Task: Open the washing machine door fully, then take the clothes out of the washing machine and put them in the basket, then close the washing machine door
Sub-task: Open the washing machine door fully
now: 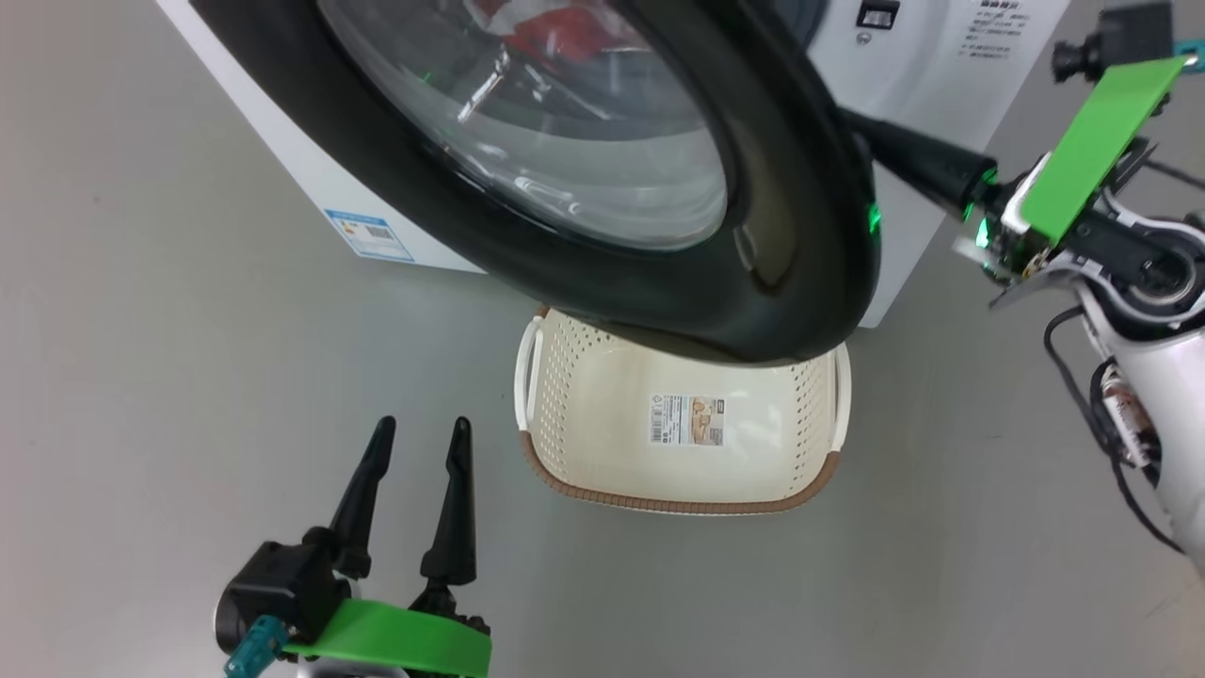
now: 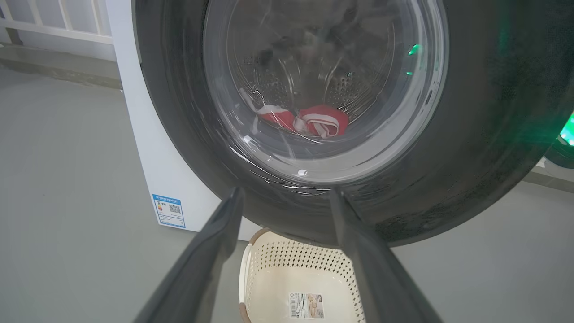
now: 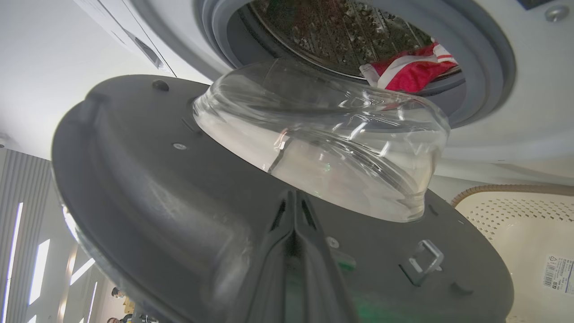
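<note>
One basket (image 1: 565, 377) sits on the floor (image 1: 141, 377) under the half-open door (image 1: 791, 235), holding a paper label (image 1: 686, 420). Red-and-white clothes (image 3: 410, 74) lie inside the washing machine (image 1: 923, 85). The left tool (image 1: 421, 428) hovers beside the basket, fingers spread, empty. The right tool (image 3: 293, 199) reaches behind the door, fingers pressed together, gripping nothing.

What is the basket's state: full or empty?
Empty: the basket shows its bare bottom and label; the clothes lie in the drum.
</note>
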Robot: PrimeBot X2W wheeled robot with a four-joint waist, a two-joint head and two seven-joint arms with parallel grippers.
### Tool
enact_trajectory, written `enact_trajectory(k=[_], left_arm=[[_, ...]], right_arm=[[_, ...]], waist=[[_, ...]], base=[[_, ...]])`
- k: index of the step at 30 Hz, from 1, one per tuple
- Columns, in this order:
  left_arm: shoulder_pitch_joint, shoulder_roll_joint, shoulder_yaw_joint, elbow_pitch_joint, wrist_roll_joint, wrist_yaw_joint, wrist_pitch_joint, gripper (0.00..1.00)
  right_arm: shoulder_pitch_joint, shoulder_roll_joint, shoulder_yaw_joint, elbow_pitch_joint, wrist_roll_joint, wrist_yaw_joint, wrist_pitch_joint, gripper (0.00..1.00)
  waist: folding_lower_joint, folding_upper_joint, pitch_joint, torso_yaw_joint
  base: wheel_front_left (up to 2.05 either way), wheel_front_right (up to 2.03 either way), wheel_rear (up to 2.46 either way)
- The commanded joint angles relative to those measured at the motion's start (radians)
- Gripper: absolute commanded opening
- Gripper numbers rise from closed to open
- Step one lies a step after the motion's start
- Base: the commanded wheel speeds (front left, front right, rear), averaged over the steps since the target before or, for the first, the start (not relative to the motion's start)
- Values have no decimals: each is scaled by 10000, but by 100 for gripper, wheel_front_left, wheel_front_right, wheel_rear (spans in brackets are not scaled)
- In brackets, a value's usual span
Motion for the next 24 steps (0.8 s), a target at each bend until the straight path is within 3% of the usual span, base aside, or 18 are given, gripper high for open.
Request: enact_trajectory(k=[1,24], left_arm=[[198,102,352,-190,151,-37,-122,100],[637,102,383,-206,231,-175,-122,100]], right_arm=[[381,215,29,-361,-167,79,168,0],[1895,1053,-301,-1325,-523,79,1159,0]], waist=[[-1,0,-196,-100],[-1,0,-717,-313]], base=[[0,0,0],[0,0,0]])
